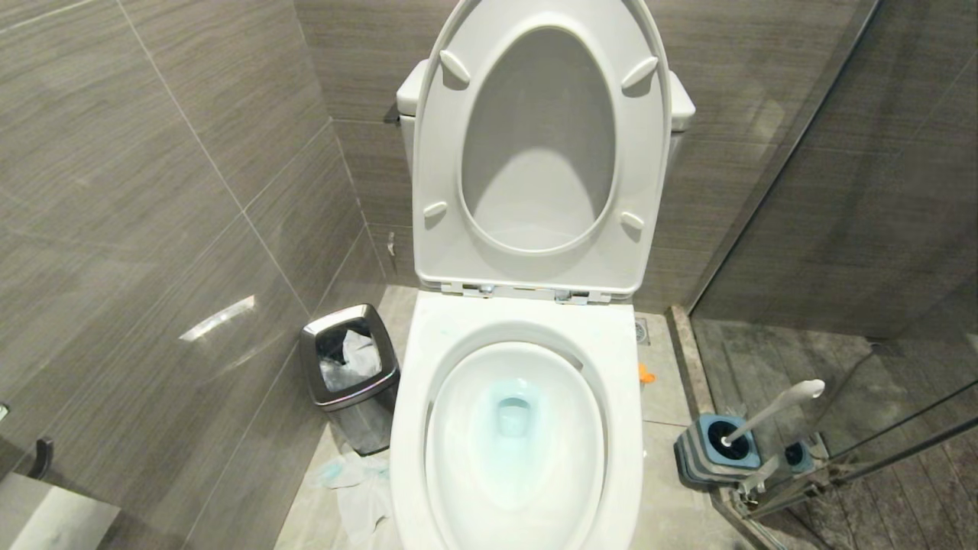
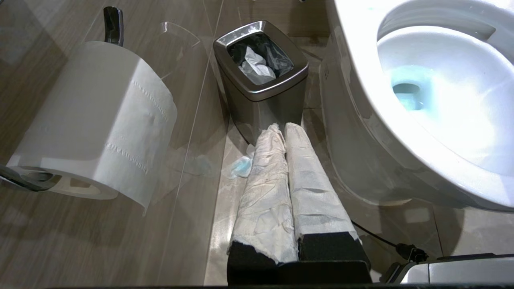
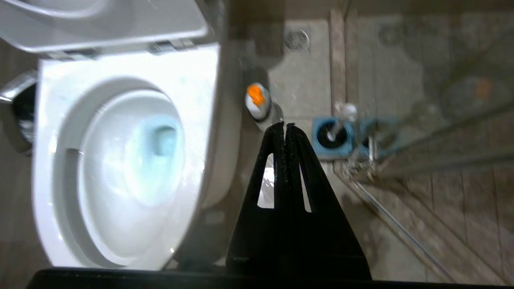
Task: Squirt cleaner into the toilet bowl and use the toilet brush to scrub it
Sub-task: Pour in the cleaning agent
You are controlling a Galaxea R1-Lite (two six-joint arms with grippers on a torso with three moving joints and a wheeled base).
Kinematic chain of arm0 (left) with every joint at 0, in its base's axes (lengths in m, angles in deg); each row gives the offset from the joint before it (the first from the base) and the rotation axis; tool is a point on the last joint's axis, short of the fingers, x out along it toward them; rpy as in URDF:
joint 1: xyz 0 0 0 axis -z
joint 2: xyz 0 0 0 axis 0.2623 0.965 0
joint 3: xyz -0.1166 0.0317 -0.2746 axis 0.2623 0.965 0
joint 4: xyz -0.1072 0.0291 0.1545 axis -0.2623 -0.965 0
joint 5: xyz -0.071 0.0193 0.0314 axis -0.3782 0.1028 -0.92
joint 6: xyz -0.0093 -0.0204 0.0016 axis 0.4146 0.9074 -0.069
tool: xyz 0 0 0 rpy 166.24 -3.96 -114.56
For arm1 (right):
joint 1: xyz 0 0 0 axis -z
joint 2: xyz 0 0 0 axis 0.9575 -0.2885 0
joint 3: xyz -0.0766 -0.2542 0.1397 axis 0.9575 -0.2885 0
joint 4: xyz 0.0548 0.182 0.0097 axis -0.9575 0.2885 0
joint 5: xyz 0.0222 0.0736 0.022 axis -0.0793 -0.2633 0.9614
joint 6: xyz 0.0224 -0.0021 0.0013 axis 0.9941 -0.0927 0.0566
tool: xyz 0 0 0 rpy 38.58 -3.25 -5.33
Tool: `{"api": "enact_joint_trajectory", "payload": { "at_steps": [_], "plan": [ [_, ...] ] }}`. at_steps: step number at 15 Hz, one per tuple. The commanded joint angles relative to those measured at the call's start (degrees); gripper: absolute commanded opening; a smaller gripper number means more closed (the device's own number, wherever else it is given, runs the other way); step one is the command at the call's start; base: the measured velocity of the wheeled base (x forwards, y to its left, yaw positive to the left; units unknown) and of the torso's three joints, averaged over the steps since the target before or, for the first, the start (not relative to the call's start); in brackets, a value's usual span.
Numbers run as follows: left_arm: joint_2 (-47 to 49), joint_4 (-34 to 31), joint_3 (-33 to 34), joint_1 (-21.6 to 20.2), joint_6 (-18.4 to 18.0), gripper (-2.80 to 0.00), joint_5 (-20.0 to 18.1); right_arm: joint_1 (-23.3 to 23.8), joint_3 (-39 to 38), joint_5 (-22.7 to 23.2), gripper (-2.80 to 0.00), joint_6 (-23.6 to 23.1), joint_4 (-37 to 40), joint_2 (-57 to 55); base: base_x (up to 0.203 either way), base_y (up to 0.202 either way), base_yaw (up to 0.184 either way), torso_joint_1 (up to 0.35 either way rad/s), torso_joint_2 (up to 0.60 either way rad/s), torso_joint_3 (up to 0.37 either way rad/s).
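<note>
Right end effector (image 3: 284,125) closed, empty, above floor beside toilet bowl (image 3: 120,176).

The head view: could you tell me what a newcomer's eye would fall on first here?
The white toilet bowl fills the middle, seat and lid raised against the tank, with pale blue water pooled at its drain. On the robot's right the toilet brush leans in its grey-and-blue holder beside the glass partition. On the left a steel waste bin stands by the tiled wall.

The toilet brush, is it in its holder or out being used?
In its holder. The toilet brush leans from the grey-and-blue holder on the floor beside the toilet bowl; nothing grips it.
</note>
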Motion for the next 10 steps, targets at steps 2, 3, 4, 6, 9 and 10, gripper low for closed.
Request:
{"api": "enact_joint_trajectory", "payload": {
  "at_steps": [2,3,4,6,9,10],
  "plan": [
    [0.0,0.0,0.0,0.0,0.0,-2.80,0.0,0.0,-8.2,-3.2,-2.80,-1.2,-0.5,4.3,0.000,0.000,0.000,0.000,0.00,0.000],
    [0.0,0.0,0.0,0.0,0.0,-2.80,0.0,0.3,-9.7,-3.3,-2.80,-1.0,-0.5,5.8,0.000,0.000,0.000,0.000,0.00,0.000],
    [0.0,0.0,0.0,0.0,0.0,-2.80,0.0,1.8,-10.5,-3.1,-2.80,-0.4,0.0,7.3,0.000,0.000,0.000,0.000,0.00,0.000],
    [0.0,0.0,0.0,0.0,0.0,-2.80,0.0,2.9,-11.7,-3.8,-2.80,0.0,-0.1,8.2,0.000,0.000,0.000,0.000,0.00,0.000],
    [0.0,0.0,0.0,0.0,0.0,-2.80,0.0,4.5,-15.1,-4.1,-2.80,-0.3,-0.4,10.4,0.000,0.000,0.000,0.000,0.00,0.000],
    [0.0,0.0,0.0,0.0,0.0,-2.80,0.0,5.4,-16.8,-4.2,-2.80,-0.9,-0.6,10.9,0.000,0.000,0.000,0.000,0.00,0.000]
  ]
}}
